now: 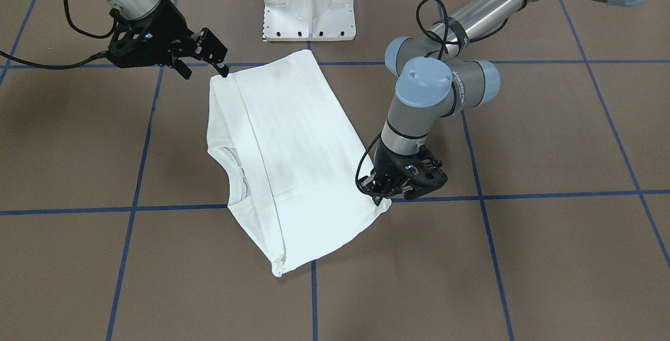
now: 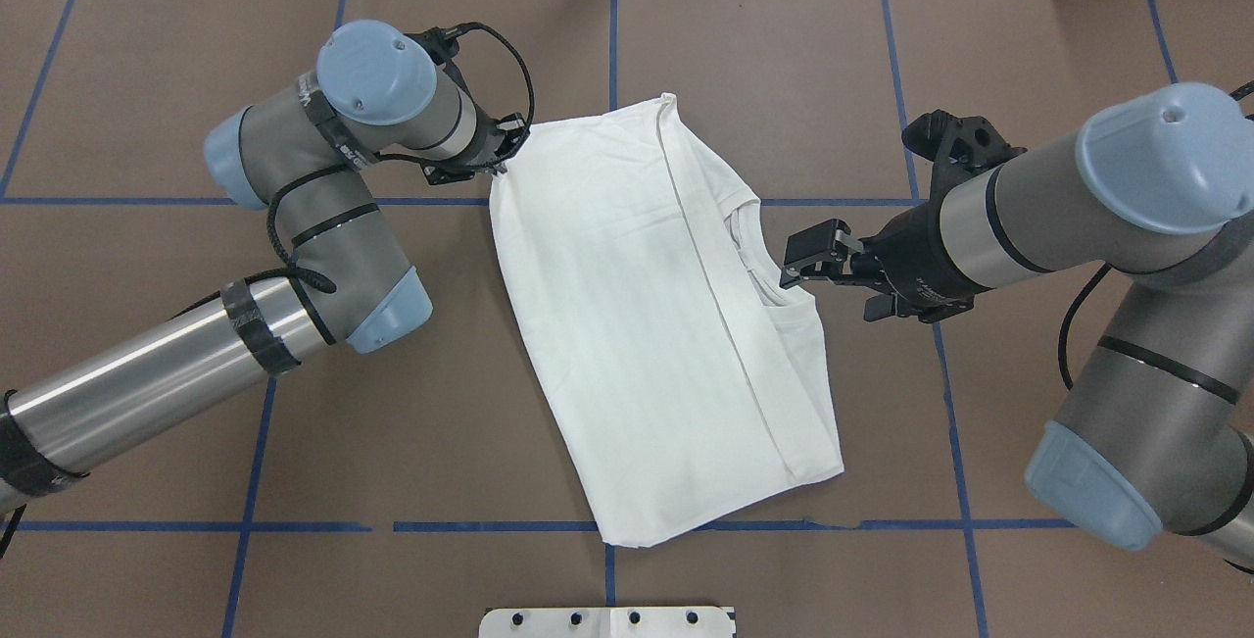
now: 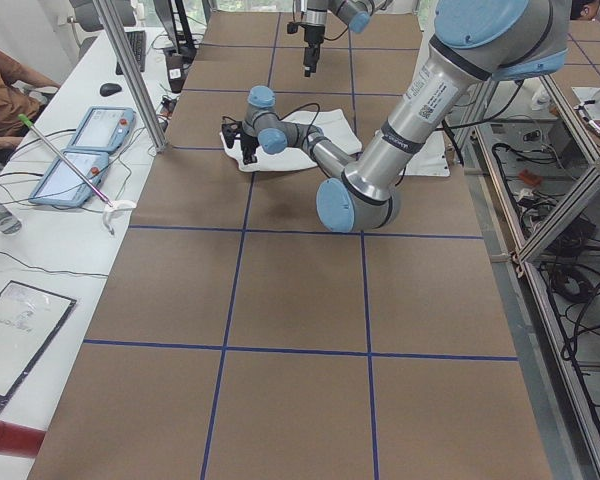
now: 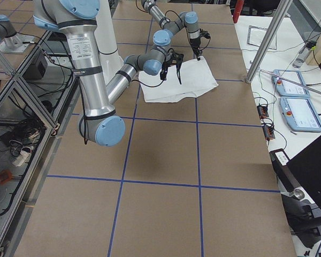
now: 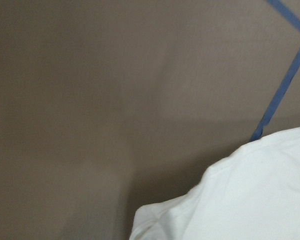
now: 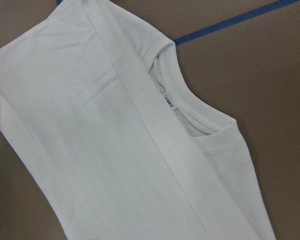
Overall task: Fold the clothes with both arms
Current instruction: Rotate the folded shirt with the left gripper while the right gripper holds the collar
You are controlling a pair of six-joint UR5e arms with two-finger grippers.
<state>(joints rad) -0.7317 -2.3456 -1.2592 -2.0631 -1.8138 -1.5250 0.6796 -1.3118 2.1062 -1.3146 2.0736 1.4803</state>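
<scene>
The white long-sleeved T-shirt (image 1: 303, 163) lies folded lengthwise into a slanted rectangle, flat on the brown table (image 1: 549, 136) marked with blue tape lines (image 1: 523, 195), just in front of the white metal pedestal base (image 1: 309, 6). The black two-finger left gripper (image 1: 378, 197) points down at the shirt's far corner on the robot's left, its tips clamped on the cloth edge. The black right gripper (image 1: 205, 71) hangs above the shirt's right side, jaws spread apart and holding nothing. From its wrist view the ribbed round collar (image 6: 190, 107) and small neck label (image 6: 169, 102) lie directly below.
</scene>
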